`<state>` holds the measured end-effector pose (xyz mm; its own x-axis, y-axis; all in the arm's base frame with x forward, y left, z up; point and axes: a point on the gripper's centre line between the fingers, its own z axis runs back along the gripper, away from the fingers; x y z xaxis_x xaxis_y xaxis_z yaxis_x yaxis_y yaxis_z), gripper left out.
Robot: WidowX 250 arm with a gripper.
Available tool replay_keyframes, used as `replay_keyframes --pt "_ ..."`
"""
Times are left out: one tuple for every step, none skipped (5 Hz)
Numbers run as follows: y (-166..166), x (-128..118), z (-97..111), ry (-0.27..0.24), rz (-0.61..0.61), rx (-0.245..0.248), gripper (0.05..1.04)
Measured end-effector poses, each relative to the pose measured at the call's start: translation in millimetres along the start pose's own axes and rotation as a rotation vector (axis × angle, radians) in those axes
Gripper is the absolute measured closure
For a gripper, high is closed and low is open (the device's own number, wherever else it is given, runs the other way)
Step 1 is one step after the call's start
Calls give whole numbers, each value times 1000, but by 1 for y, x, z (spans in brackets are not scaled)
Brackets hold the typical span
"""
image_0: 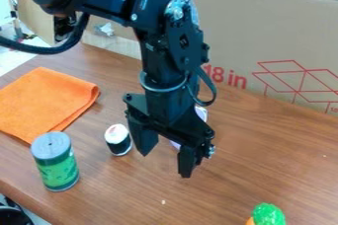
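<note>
Over the middle of the desk (271,155): the black gripper (165,159) hangs aslant, its two fingers spread well apart and pointing down.
Small dark canister (119,142): upright on the desk just to the left of the gripper, between it and the green can; its lid is whitish, its side black with a pale band at the foot.
Pale lilac-white thing (201,113): behind the gripper, mostly hidden by it; slivers show on either side of the black parts, too little to tell its shape.
Green can (57,167): upright near the desk's lower-left edge, with a grey lid and a patterned green side.
Orange cloth (46,99): folded flat on the desk's left part, its lower corner close behind the green can.
Bright green lumpy thing (269,214): at the bottom of the view, right of centre, with a bit of orange at its left side.
Cardboard (231,36): a large sheet standing along the desk's far edge, printed in red.
Arm (168,51): comes in from the upper left, a black cable looping beside it.
</note>
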<state>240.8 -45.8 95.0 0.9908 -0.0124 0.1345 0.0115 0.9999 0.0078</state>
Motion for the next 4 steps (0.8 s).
replay_keyframes --pt "0 -3 -4 17 1 1 82" --pt "-7 -3 -4 16 -4 -40 82" --pt "-24 -4 4 -19 -30 -52 83" --pt "-37 -6 6 -34 -54 -53 83"
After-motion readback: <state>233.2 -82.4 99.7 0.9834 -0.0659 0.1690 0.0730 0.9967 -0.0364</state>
